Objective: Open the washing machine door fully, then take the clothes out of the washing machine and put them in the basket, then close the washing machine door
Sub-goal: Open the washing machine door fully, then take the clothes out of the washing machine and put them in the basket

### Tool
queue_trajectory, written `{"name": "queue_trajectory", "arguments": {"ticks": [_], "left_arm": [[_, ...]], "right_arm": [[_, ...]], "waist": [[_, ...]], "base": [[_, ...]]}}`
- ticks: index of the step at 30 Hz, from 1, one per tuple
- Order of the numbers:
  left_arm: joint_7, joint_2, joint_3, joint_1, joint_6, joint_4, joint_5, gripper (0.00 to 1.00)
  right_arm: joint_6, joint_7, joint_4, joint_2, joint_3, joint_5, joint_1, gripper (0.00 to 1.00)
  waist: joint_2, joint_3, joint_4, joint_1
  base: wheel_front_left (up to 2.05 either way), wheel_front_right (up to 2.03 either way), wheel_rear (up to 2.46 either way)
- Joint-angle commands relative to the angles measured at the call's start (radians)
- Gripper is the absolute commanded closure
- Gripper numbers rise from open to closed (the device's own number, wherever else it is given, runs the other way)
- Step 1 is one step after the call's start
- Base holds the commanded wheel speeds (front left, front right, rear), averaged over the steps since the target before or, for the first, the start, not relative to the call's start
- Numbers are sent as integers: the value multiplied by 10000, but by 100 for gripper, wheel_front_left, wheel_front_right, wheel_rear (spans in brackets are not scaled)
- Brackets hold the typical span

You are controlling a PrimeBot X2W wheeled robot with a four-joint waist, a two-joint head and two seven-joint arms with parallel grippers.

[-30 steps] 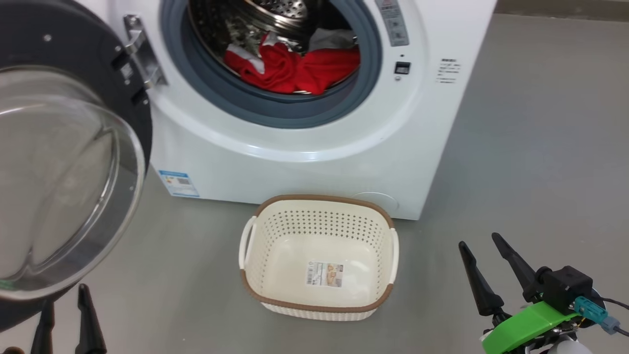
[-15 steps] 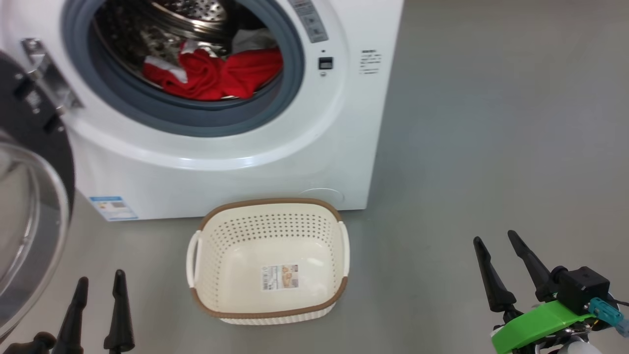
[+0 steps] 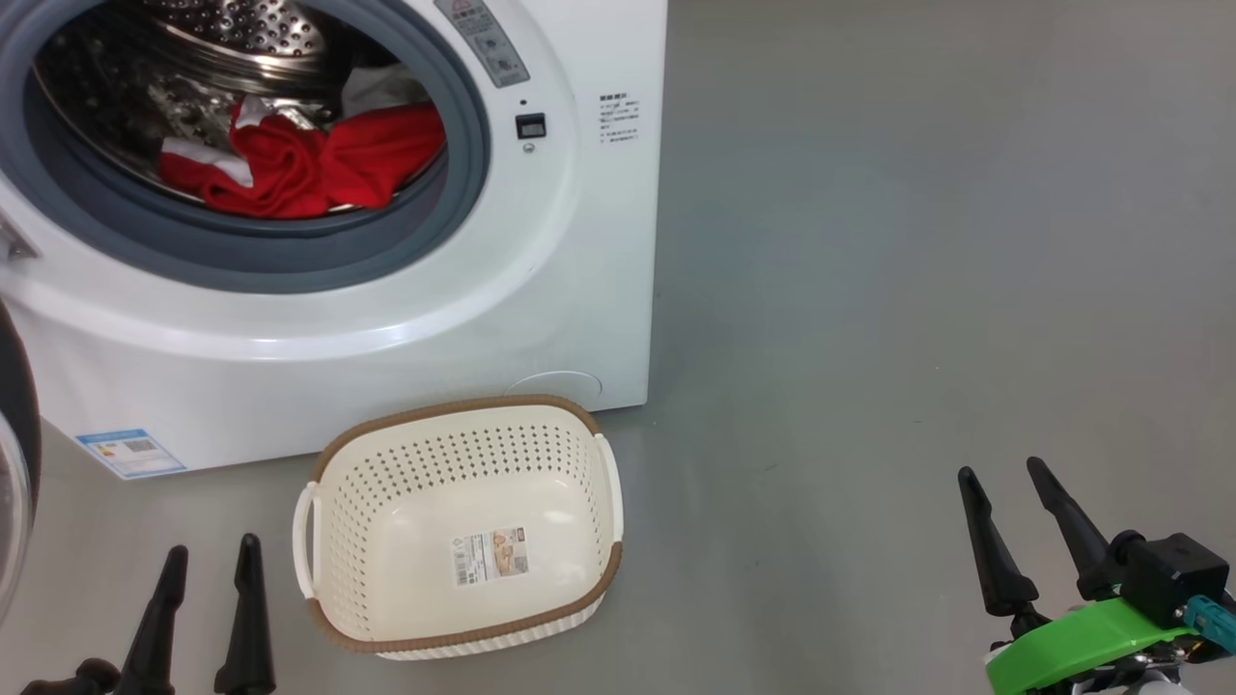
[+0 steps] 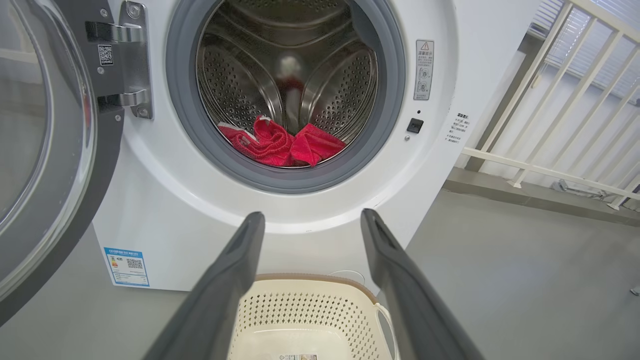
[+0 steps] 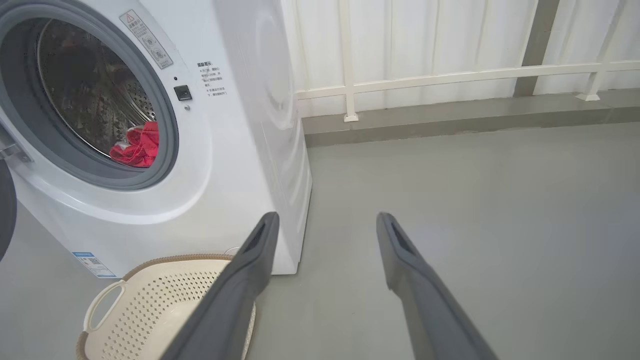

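The white washing machine [image 3: 541,241] fills the upper left of the head view. Its door [image 4: 40,150] is swung wide open on the left, glass bowl facing out. Red and white clothes [image 3: 299,164] lie at the bottom of the steel drum, also seen as clothes [image 4: 280,145] in the left wrist view. The cream basket [image 3: 463,526] sits empty on the floor before the machine. My left gripper [image 3: 210,555] is open at the lower left, left of the basket. My right gripper [image 3: 1004,473] is open at the lower right, over bare floor.
Grey floor [image 3: 917,290] stretches to the right of the machine. A white railing [image 5: 450,75] and a low kerb run along the far wall behind it. A blue label [image 3: 130,452] marks the machine's lower left front.
The head camera has swung to the right, so machine, door and basket have slid left in the picture. Both grippers stay open and low.
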Motion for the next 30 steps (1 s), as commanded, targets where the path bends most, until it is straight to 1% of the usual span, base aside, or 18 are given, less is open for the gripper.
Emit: {"name": "queue_trajectory", "arguments": {"ticks": [1, 7, 10, 25, 30], "left_arm": [[-51, 211, 300, -99, -30, -284, -50, 0], [-51, 236, 268, -119, -30, -283, -29, 0], [-51, 320, 255, -125, -30, -333, 179, 0], [-51, 296, 361, -62, -31, -643, 451, 0], [-51, 306, 294, -64, -31, -630, 470, 0]], "right_arm": [[16, -120, -295, -68, 140, -80, 27, 0], [16, -120, -326, -24, 71, -102, 65, 0], [16, -120, -323, 3, 56, -126, 60, 0], [16, -120, -305, -31, 113, -155, 18, 0], [16, -120, -312, -45, 166, -165, 26, 0]], "waist": [[-1, -6, -34, 0], [-1, 2, -28, 0], [-1, -5, 1, 0], [-1, -59, 195, 0], [-1, -93, 234, 0]], "base": [[0, 0, 0], [0, 0, 0], [0, 0, 0], [0, 0, 0], [41, -41, 0]]}}
